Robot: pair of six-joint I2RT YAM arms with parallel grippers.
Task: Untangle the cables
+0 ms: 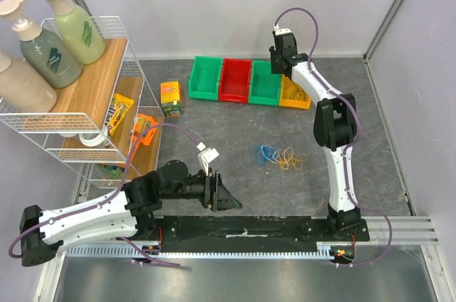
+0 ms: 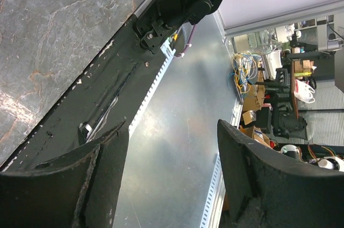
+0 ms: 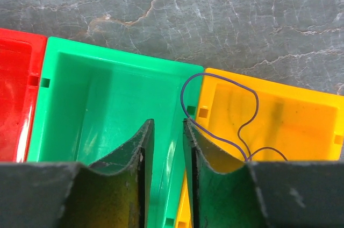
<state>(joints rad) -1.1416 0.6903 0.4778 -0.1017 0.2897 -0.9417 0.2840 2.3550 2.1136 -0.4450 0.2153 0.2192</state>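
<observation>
One purple cable (image 3: pixel 220 77) shows in right wrist view.

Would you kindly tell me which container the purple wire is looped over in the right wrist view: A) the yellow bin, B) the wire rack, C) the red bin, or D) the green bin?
A: the purple wire arcs across the inside of the yellow bin, next to the right fingers.
</observation>
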